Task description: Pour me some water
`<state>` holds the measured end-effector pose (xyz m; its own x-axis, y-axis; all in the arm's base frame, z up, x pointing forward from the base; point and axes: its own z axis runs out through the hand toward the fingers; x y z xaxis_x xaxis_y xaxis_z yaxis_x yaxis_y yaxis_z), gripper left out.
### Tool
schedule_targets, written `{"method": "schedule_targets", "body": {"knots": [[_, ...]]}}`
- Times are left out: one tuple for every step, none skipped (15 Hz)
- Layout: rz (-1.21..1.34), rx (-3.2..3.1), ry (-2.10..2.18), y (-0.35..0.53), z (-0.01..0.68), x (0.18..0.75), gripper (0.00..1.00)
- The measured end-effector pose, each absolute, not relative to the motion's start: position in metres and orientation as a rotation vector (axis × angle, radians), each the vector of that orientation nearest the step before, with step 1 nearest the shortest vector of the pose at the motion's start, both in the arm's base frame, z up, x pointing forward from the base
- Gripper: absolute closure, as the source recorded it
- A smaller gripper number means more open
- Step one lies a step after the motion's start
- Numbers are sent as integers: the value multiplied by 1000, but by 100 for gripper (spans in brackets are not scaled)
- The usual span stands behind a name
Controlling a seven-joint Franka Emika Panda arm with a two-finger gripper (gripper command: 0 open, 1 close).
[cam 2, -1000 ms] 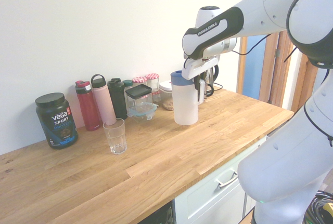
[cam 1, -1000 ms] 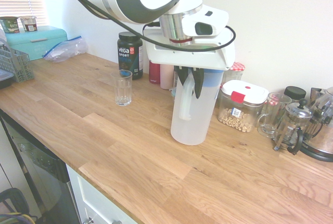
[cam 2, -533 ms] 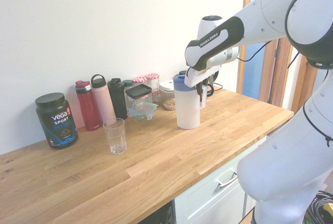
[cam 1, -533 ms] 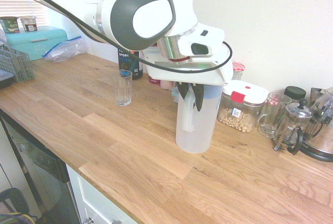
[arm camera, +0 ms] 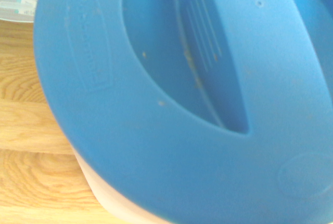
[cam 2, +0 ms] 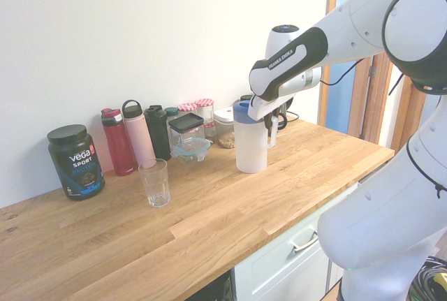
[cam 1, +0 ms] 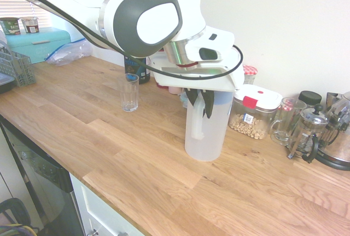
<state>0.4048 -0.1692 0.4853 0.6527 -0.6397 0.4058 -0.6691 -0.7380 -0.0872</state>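
Gripper [cam 1: 201, 95] closed around the top of the white handle [cam 1: 196, 116] of one tall frosted jug [cam 1: 205, 132], black fingers [cam 1: 209, 102] pointing steeply down. The jug stands upright with its base on the wooden counter [cam 1: 136, 154]; the water in it is not plainly visible through the frosted wall. One blue lid [arm camera: 171, 94] caps the jug and fills nearly the whole wrist view.

Seen from the first exterior view: one clear ribbed drinking glass [cam 1: 129, 92], empty and upright, well apart from the jug at about 10 o'clock. One clear storage box with a white lid and red clip [cam 1: 253, 113], just beside the jug at 2 o'clock. One glass mug [cam 1: 285, 121] and one French press [cam 1: 307, 132] farther out at 3 o'clock. One turquoise bread bin [cam 1: 39, 43] at the far 10 o'clock end, one plastic bag [cam 1: 68, 51] lying beside it.

Seen from the second exterior view: one dark supplement tub [cam 2: 75, 161], then three drink bottles against the wall, one red [cam 2: 117, 142], one pink [cam 2: 139, 135], one black [cam 2: 158, 132].
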Motion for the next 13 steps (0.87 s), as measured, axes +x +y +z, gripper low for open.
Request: {"method": "schedule_targets", "body": {"knots": [[636, 2794, -1109, -169, 483, 404, 0], [631, 2795, -1110, -168, 481, 403, 0], [627, 2797, -1113, -168, 480, 403, 0], [620, 2800, -1122, -168, 481, 402, 0], [595, 2808, -1149, -168, 480, 399, 0], [551, 2820, -1187, -168, 481, 396, 0], [501, 2833, -1229, -169, 486, 392, 0], [456, 2847, -1268, -170, 494, 388, 0], [426, 2855, -1294, -171, 505, 385, 0], [398, 2852, -1317, -172, 517, 381, 0], [344, 2844, -1349, -172, 526, 375, 0], [276, 2837, -1375, -171, 531, 368, 0], [221, 2835, -1390, -168, 533, 363, 0]]}}
